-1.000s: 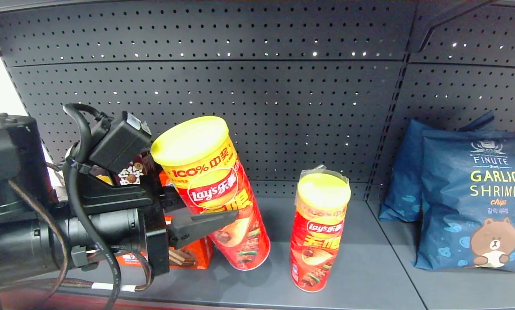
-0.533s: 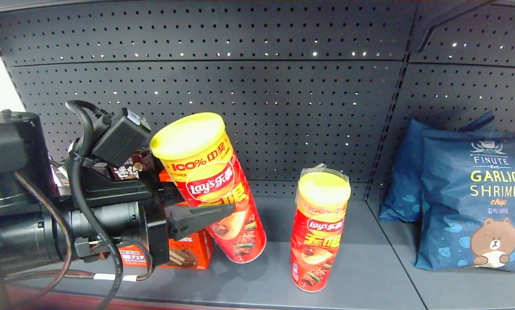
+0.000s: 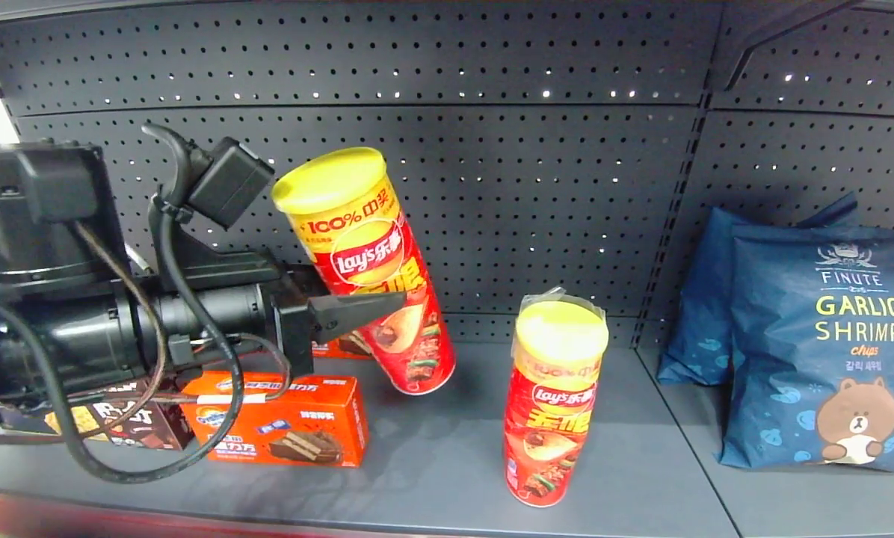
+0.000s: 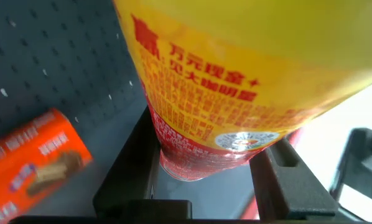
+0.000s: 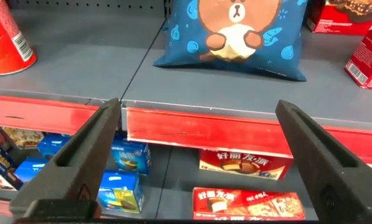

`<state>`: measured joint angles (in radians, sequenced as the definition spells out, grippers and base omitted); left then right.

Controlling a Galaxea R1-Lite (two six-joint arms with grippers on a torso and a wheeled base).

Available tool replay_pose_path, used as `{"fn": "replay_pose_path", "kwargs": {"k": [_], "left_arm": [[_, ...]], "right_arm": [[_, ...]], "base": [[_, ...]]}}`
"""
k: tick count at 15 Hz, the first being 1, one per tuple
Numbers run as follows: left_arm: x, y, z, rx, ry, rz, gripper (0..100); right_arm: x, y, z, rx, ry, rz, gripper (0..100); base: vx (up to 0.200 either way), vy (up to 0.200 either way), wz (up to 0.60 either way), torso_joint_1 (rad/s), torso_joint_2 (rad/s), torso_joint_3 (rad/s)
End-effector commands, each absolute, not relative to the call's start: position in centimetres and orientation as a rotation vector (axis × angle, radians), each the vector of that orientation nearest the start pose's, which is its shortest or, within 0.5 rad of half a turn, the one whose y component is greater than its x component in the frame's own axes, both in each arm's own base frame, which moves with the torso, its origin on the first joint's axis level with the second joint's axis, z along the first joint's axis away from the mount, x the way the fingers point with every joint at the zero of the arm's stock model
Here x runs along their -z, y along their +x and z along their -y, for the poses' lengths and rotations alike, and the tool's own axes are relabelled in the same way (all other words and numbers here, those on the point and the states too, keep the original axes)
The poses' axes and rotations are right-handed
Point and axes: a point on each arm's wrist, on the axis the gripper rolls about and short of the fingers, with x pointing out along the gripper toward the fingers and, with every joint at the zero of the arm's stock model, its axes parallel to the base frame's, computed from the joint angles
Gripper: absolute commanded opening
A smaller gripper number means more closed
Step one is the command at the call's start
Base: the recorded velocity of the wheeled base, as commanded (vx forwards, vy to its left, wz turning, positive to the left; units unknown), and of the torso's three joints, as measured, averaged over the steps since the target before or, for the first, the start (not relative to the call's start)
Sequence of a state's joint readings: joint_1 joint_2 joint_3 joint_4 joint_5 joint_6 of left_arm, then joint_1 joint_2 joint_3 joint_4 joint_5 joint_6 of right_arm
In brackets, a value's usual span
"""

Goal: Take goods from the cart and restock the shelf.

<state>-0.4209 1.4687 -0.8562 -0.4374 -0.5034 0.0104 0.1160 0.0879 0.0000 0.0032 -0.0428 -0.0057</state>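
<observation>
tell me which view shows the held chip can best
Head view: the chip can shows lid to base, tilted, in the left gripper. Left wrist view gives a close-up of its side between the fingers. Right wrist view faces the blue bag.

Black left arm (image 3: 66, 329), looped cables (image 3: 169, 299) (boxy camera (image 3: 230, 183))

The left arm and gripper hide most of a rear orange box (image 3: 338, 347).

We see the shelf (image 3: 641, 486) evenly and fairly brightly lit, with a soft shadow lying under the held can (image 3: 365, 269). Pinpoints of light shine through the pegboard (image 3: 492, 187). A blown-out white patch glares at the head view's left edge, and the can's label carries a small glint.
</observation>
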Motion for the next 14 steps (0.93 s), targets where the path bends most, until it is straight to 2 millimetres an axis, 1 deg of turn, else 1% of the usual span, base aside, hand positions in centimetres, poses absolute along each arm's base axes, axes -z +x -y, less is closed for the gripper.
{"fn": "replay_pose_path", "kwargs": {"k": [1,3,4,7,9,10,14], "left_arm": [[-23.0,25.8,12.3,0.935,-0.002,-0.224,0],[-22.6,27.2,12.2,0.916,0.008,-0.232,0],[-22.4,28.4,12.5,0.924,0.016,-0.233,0],[-22.8,29.8,13.0,0.972,0.015,-0.236,0],[-22.1,32.1,13.9,0.996,0.072,-0.299,0],[-22.0,32.9,14.3,1.025,0.086,-0.300,0],[-21.4,35.2,15.6,1.051,0.094,-0.372,0]], "right_arm": [[-7.7,-1.6,0.3,-0.074,-0.014,-0.095,100],[-7.7,-1.6,0.3,-0.074,-0.014,-0.095,100],[-7.7,-1.6,0.3,-0.074,-0.014,-0.095,100],[-7.7,-1.6,0.3,-0.074,-0.014,-0.095,100],[-7.7,-1.6,0.3,-0.074,-0.014,-0.095,100],[-7.7,-1.6,0.3,-0.074,-0.014,-0.095,100],[-7.7,-1.6,0.3,-0.074,-0.014,-0.095,100]], "base": [[0.000,0.000,0.00,0.000,0.00,0.000],[0.000,0.000,0.00,0.000,0.00,0.000],[0.000,0.000,0.00,0.000,0.00,0.000],[0.000,0.000,0.00,0.000,0.00,0.000],[0.000,0.000,0.00,0.000,0.00,0.000],[0.000,0.000,0.00,0.000,0.00,0.000],[0.000,0.000,0.00,0.000,0.00,0.000]]}}
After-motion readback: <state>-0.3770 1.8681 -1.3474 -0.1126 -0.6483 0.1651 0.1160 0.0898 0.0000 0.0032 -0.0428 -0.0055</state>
